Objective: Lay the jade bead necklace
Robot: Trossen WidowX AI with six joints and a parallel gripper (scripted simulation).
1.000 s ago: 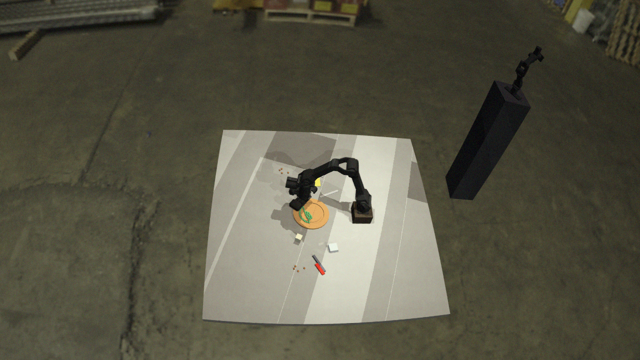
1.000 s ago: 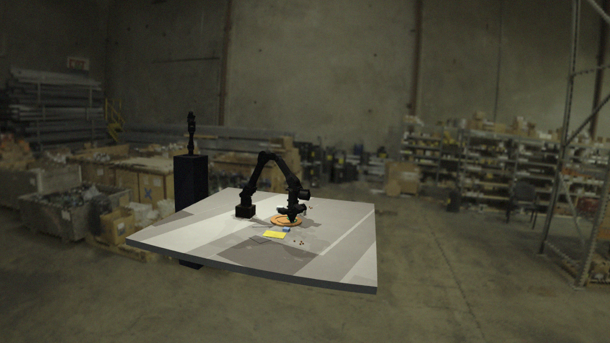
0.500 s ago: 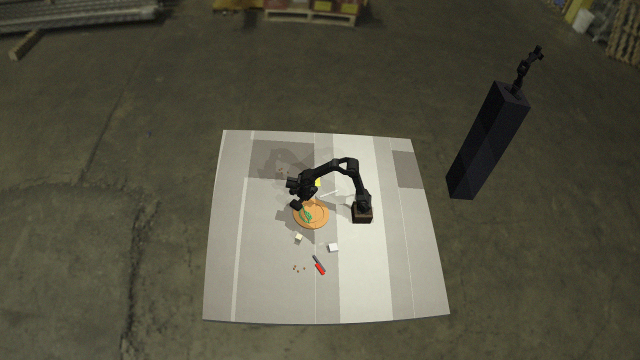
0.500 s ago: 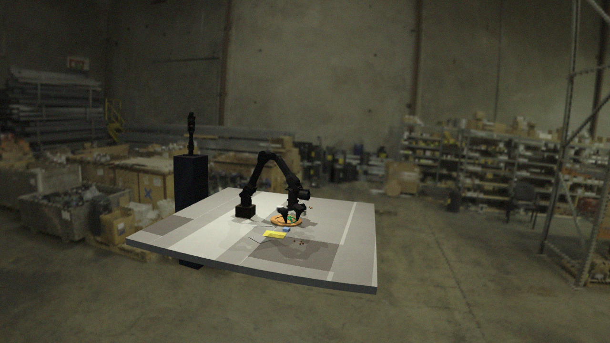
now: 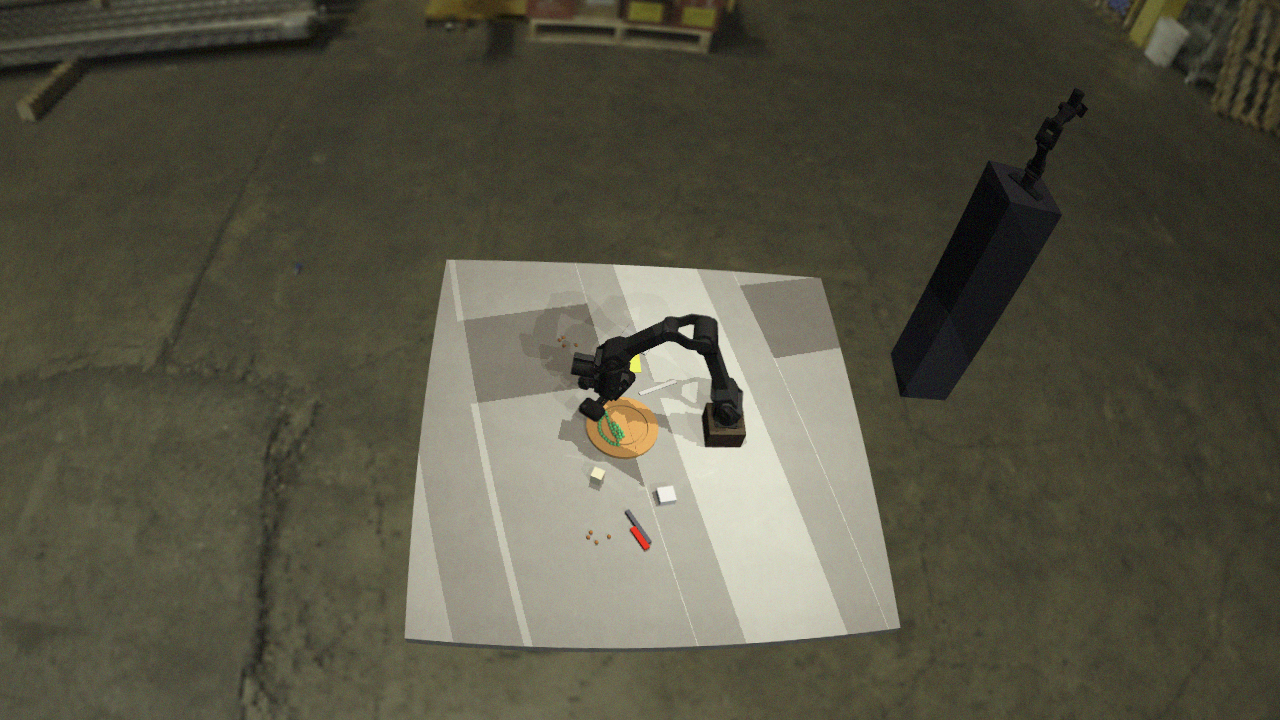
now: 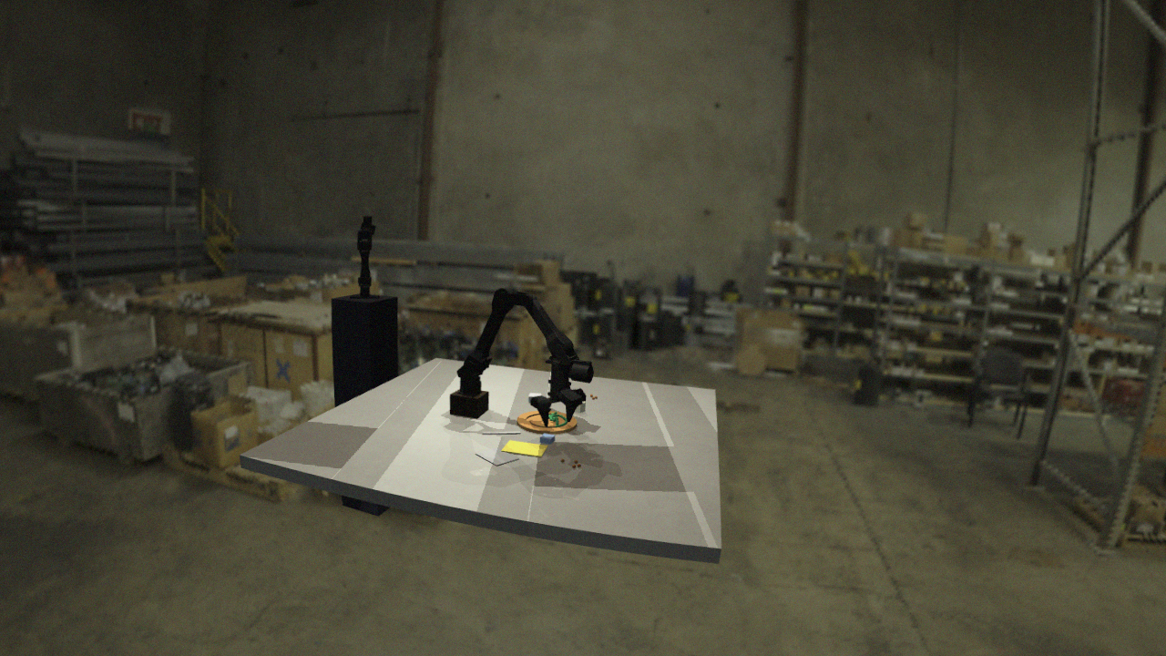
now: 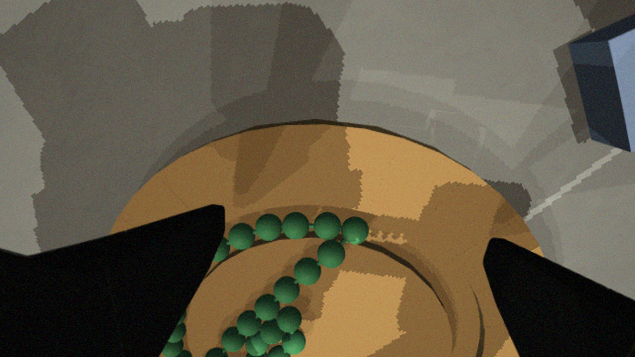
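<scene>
We see our fingers spread wide, holding nothing, above the round bead board (image 7: 397,174); the jade bead necklace (image 7: 298,225) lies partly in its groove

Dim warehouse; bare concrete wall (image 6: 603,122); stained concrete floor (image 6: 855,570); stocked shelving (image 6: 888,254) right; cardboard boxes (image 6: 269,346) left.

1. The top view hangs high above and looks steeply down, taking in the whole grey table (image 5: 501,573) and the floor around it.
2. The exterior view stands far off, near table (image 6: 619,522) height, facing a back wall (image 6: 611,122).
3. The wrist view looks down, very near, between the fingers.
4. All three share the round board (image 5: 642,431) (image 6: 528,421) (image 7: 397,174).
</scene>
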